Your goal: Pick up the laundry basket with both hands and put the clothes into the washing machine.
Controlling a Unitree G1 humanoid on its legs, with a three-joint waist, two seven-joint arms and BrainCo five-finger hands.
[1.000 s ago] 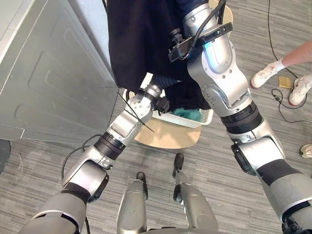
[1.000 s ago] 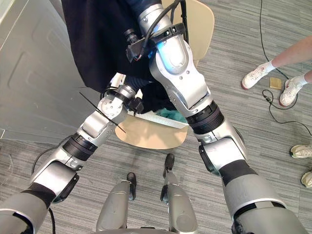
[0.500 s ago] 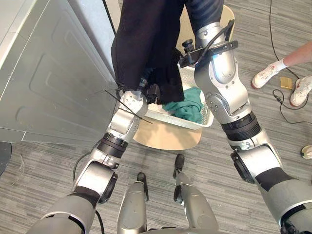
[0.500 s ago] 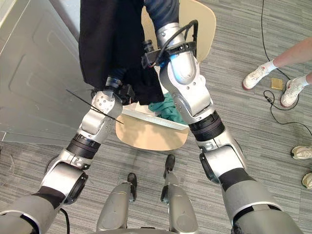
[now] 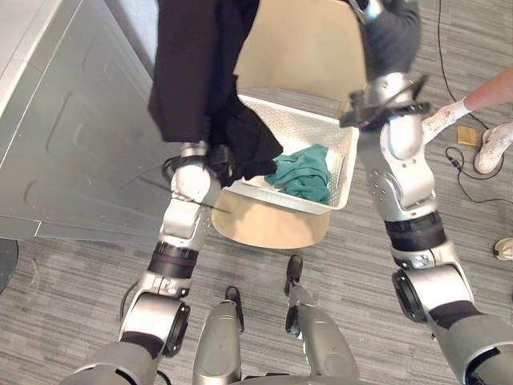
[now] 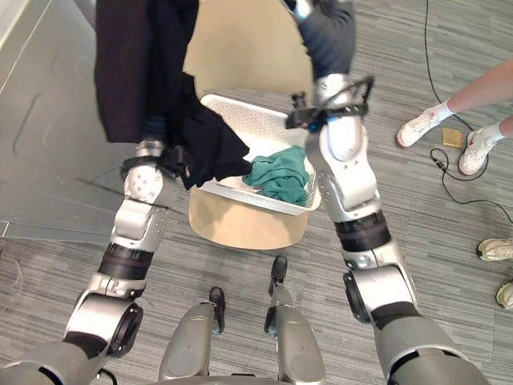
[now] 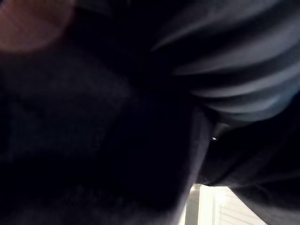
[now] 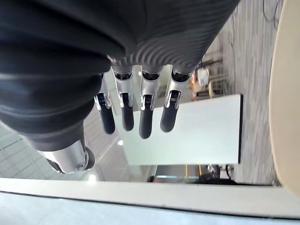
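Beside the washing machine [image 5: 80, 136], black garment [image 5: 196, 64] hides left hand [image 7: 243, 75], fingers unreadable; right hand [image 8: 145, 112] fingers straight, empty.

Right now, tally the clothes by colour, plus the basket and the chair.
black garment: 1, as far as its folds show
teal garment: 1
white laundry basket: 1
tan chair: 1
Total: 4
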